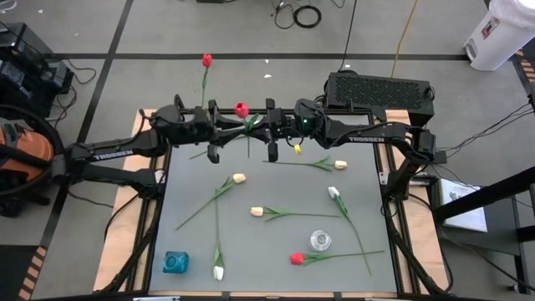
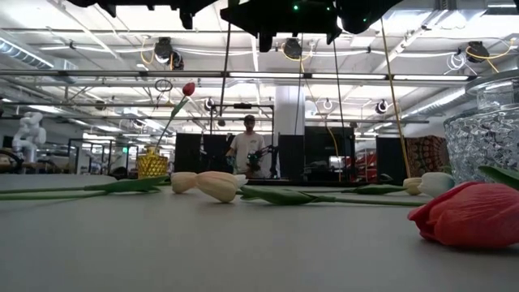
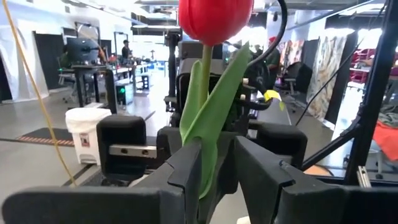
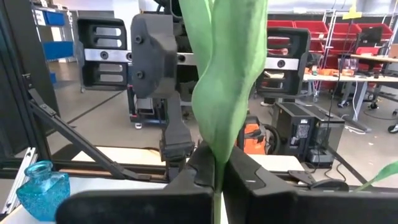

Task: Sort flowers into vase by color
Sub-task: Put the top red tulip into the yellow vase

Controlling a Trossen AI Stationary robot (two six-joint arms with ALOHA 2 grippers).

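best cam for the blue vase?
High view: the whole blue vase shows from above, standing at the table's near left corner, apart from the flowers. The right wrist view catches only part of it at the picture's edge. The low and left wrist views don't show it.

two dark arms [image 1: 117, 155], white trossen lettering, green light on right wrist [image 1: 306, 122]
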